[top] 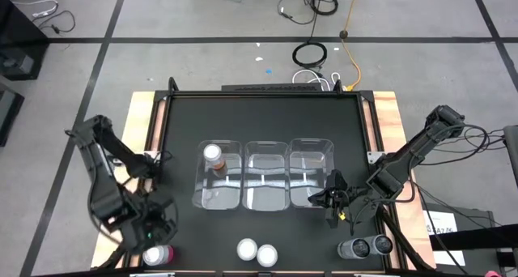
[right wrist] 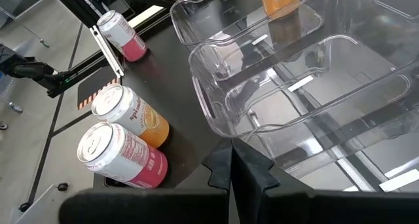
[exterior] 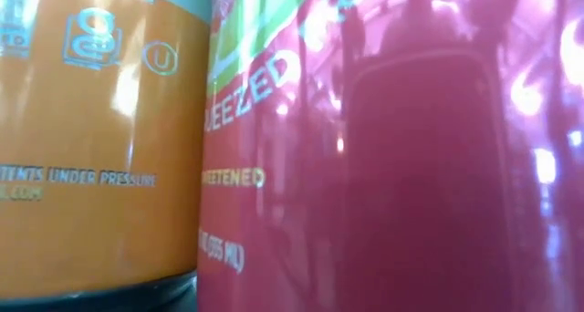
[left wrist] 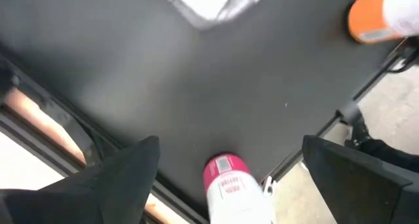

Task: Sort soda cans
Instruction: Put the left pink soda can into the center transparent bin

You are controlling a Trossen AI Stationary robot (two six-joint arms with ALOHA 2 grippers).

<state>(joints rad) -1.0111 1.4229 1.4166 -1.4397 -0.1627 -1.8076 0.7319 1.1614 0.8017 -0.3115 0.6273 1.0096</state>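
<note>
The left gripper [top: 151, 243] is being held over the near left corner of the table [top: 182, 131], fingers spread wide, with a red can [top: 158, 255] standing just beneath and between them; nothing is being pinched yet. In the left wrist view the same red can [left wrist: 230, 185] is being framed between the two dark fingers [left wrist: 118, 178], close to the table edge.

The right gripper [top: 335, 198] is being parked beside the rightmost of the three clear bins [top: 311, 173], fingers pressed together, empty.

One orange can [top: 213, 155] is already standing in the left bin [top: 218, 173]. An orange can [top: 247, 249] and a second red can [top: 267, 255] are touching at the near edge, mid-table. Two dark cans [top: 364, 247] are sitting at the near right.

Step in hand, as judged: the corner red can is being lined up for a grasp. For a good grasp:
- the gripper should be centred so both pads are meeting the can wall evenly
- descent should be straight down, mid-height on the body, not the rim
- care is needed at the table edge, as a nudge could be tipping the can off
- the can should be lifted upright, then carried to a bin other than the orange one.
</note>
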